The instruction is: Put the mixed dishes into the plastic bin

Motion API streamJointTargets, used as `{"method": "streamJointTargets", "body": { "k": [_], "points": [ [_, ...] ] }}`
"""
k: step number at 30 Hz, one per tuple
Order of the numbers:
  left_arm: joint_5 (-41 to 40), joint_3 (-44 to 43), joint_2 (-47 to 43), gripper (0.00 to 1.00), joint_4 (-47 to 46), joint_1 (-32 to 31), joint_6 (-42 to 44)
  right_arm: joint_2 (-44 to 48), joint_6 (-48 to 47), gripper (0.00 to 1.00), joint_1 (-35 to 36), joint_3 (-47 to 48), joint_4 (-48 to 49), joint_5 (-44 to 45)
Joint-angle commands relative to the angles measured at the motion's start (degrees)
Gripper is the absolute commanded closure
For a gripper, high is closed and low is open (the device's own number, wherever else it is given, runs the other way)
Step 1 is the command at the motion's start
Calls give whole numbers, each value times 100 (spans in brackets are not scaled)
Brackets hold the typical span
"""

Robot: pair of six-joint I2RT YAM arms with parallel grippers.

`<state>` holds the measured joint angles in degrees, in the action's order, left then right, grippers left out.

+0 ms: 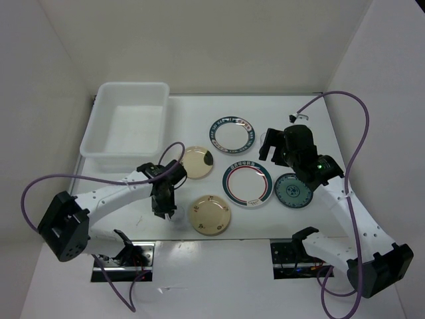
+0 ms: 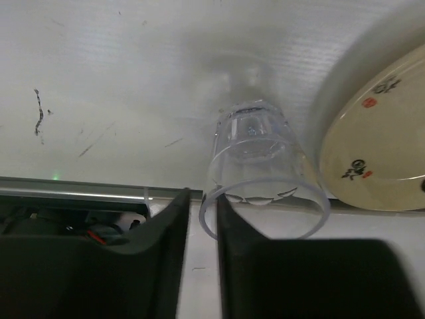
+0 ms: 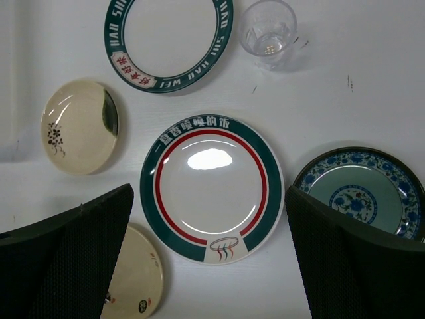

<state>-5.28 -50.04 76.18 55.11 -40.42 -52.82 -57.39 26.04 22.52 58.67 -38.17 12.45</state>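
Where the left arm bends down to the table near its front edge, the left gripper has its fingers drawn to a narrow slot. They are closing over the wall of a clear cup, one finger outside the rim and one inside. Just right of the cup, and apart from it, lies a cream plate. Further in, the red-ringed plate lies flat with the teal plate just beside it on the right. The right gripper hovers above them, fingers spread wide, holding nothing. A second cream plate sits to their left. Beyond are the green-rimmed plate and, beside it, a glass tumbler. The plastic bin stands at the far left, with all five plates outside it.
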Motion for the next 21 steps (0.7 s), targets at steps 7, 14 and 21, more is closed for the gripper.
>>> {"method": "streamJointTargets", "body": {
  "k": [7,14,21],
  "points": [
    [141,-206,-111,100,-53,-141,-132,52,-73,0,33,109,99,161],
    [80,-2505,335,100,53,-141,498,-62,-73,0,33,109,152,109],
    [-192,-4590,1249,100,-326,1175,1675,77,-135,0,33,109,100,161]
  ]
}}
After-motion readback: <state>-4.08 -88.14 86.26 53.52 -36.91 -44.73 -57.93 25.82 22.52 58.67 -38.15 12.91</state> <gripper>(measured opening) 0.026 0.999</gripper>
